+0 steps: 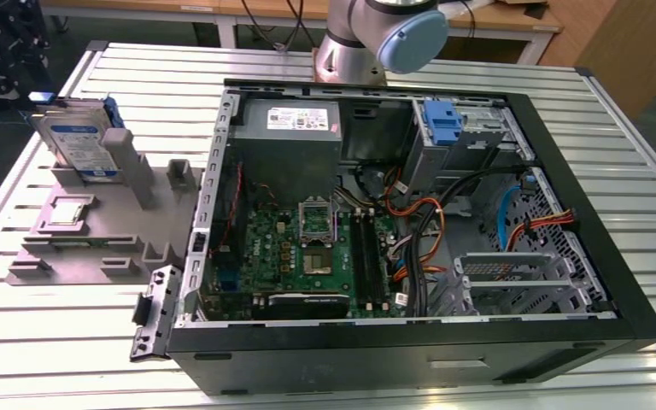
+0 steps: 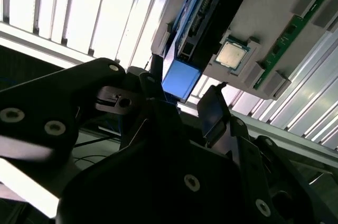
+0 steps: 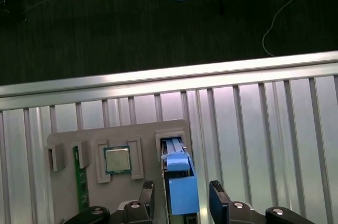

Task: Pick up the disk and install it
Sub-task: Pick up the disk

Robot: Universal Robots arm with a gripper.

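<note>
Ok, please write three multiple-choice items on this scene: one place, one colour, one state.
1. Where is the disk relative to the computer case?
A) at the exterior view's left of it
B) at the exterior view's right of it
C) inside it
2. What colour is the disk's frame?
A) red
B) blue
C) yellow
3. How are the gripper's jaws?
A) open
B) shut on the disk
C) fully shut
1 A: it stands in the grey fixture there.
2 B: the frame looks blue in both wrist views.
3 A: a gap shows between the jaws.
</note>
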